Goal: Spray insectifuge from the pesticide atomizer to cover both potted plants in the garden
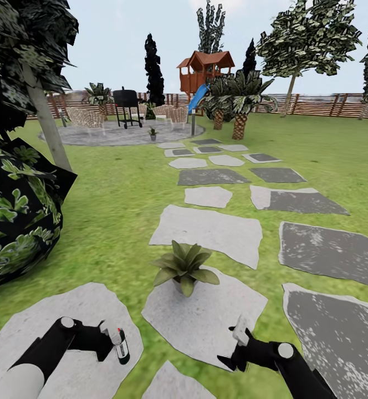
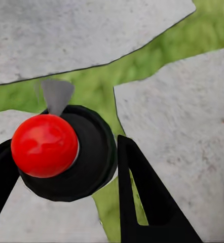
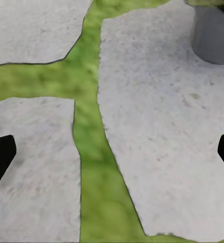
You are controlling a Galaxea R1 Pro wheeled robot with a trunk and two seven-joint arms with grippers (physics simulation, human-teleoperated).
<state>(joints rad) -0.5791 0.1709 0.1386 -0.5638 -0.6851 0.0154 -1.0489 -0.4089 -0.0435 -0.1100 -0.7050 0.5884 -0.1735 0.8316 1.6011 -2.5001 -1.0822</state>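
I see lawn, grey stepping stones leading to round patio with grill; wooden fence, red playhouse behind. Clear daylight.

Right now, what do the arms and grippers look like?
Both arms are matte black with a round grey-white joint cap near each wrist. The left gripper and right gripper show pale finger parts from the head camera; in the wrist views the fingers are black, tapered wedges. No cables or markings visible.

The far potted plant by the patio is too small to make out.
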